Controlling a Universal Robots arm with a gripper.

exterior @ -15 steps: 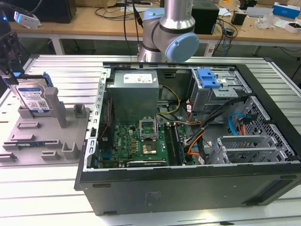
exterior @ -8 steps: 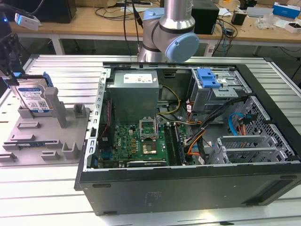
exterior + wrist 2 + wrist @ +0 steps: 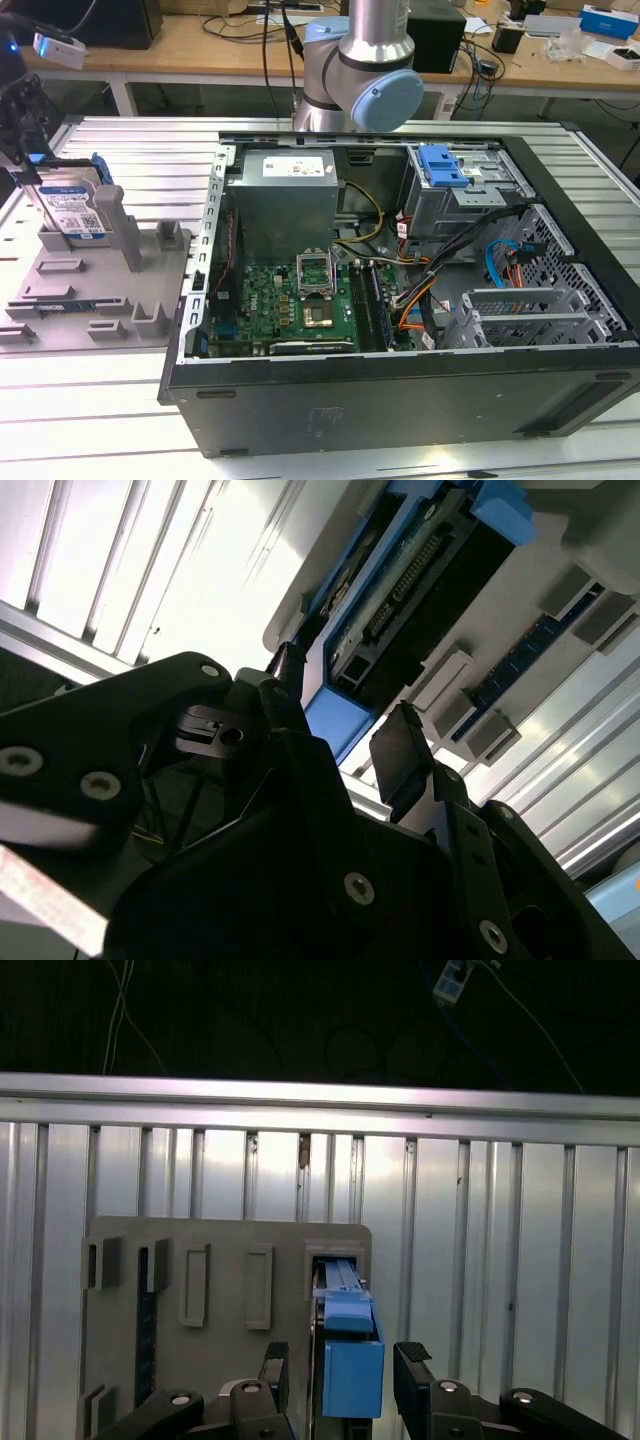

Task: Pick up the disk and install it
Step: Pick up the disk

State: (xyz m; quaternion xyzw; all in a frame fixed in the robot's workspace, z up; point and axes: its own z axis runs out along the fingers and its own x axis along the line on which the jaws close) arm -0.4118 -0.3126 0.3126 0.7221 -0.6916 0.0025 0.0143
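Gripper pointing down, its two black fingers spread apart in both wrist views

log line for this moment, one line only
gripper: open, straddling disk | disk: upright in grey holder, not yet lifted | computer case: open, beside holder

The disk stood upright on one edge in a slot of the grey holder at the exterior view's left. Its flat silver body bore a white-and-blue label on the broad face, and a bright blue carrier bracket framed its edges. In the first wrist view the disk showed edge-on, blue bracket foremost. In the second wrist view the disk showed its dark connector end.
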